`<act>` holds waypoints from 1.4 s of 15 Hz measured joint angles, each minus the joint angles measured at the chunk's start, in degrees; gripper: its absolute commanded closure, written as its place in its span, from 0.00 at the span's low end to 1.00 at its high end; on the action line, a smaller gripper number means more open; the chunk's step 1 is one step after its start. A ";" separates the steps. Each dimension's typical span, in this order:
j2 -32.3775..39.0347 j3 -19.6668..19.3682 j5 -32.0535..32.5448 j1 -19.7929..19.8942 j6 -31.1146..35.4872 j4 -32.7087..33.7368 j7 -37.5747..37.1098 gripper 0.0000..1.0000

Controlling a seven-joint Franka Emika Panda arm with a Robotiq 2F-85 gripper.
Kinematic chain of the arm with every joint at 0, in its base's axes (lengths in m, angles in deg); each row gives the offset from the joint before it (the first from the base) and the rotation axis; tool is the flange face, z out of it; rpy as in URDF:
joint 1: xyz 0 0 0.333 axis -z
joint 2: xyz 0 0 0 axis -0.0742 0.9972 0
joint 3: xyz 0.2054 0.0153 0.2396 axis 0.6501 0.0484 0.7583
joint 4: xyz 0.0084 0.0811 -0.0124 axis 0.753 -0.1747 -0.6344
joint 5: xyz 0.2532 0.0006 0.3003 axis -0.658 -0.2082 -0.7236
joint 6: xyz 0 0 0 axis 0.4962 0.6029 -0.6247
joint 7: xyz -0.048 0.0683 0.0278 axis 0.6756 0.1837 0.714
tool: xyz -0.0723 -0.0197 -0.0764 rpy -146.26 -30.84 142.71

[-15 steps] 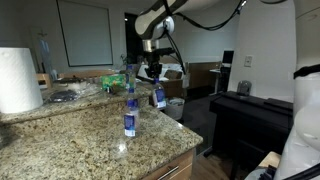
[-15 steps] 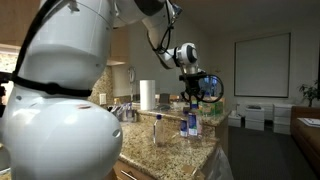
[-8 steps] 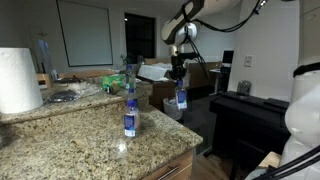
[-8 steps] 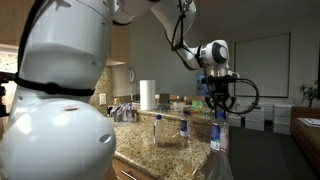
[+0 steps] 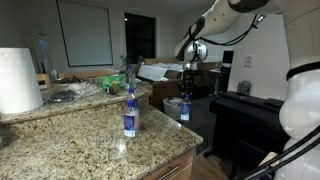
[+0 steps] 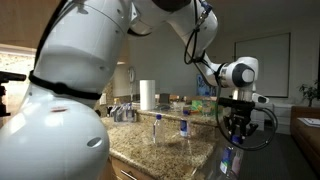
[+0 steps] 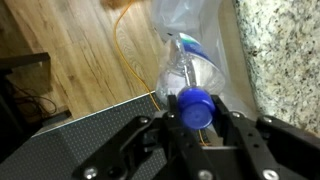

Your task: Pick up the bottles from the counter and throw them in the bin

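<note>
Gripper (image 7: 192,122) was clamped on a blue-capped bottle (image 7: 186,80) by the neck, hanging it past the counter (image 7: 285,50) edge, approx. over the bin (image 7: 205,25); another bottle (image 5: 130,112) stood on the counter. Risk: bin opening looked small & close to the counter, so an off-centre release could've clipped the rim or liner & sent the bottle to the floor (image 7: 90,50).

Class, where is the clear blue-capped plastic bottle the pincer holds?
In an exterior view the bottle hangs from the pincer beyond the speckled granite counter's edge, near the black cabinet.
</note>
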 measured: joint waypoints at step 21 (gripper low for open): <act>14.52 4.58 -19.54 2.09 9.33 4.19 -4.54 0.90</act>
